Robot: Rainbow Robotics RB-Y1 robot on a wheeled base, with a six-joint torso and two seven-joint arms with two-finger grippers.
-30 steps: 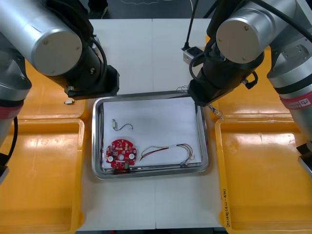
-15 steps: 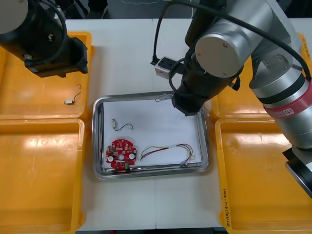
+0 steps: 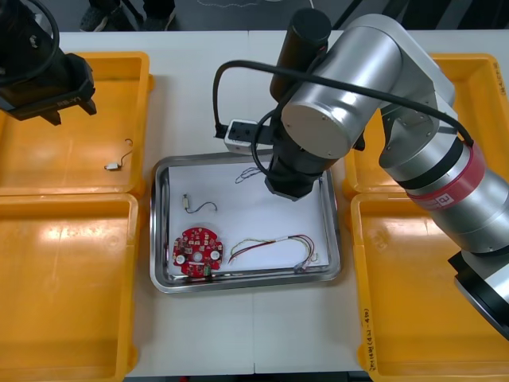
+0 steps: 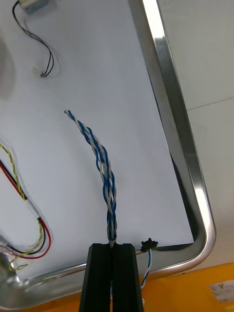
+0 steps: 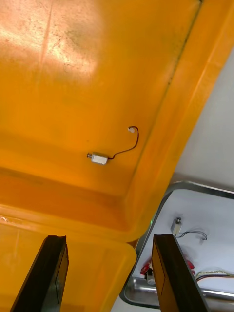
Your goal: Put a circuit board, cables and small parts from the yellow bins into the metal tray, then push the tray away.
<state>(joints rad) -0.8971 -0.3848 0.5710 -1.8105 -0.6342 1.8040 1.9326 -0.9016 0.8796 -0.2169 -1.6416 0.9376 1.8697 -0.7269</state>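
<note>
Light table [image 3: 199, 87], white top, a thin seam crossing it from front to back. Dark floor [image 3: 199, 17] beyond its far edge.

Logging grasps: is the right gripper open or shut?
Shut: the right gripper pinches the blue-white cable between touching fingers, over the tray. Left gripper hangs open over a bin.

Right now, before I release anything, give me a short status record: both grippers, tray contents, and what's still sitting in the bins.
right gripper: shut on the blue and white cable, over the metal tray's white inside
left gripper: open, empty, over the far left yellow bin
in tray: red circuit board, red and yellow cable, small metal part with black lead
seen in bins: another small metal part, below the left gripper
tray: between the bins, not yet pushed
</note>
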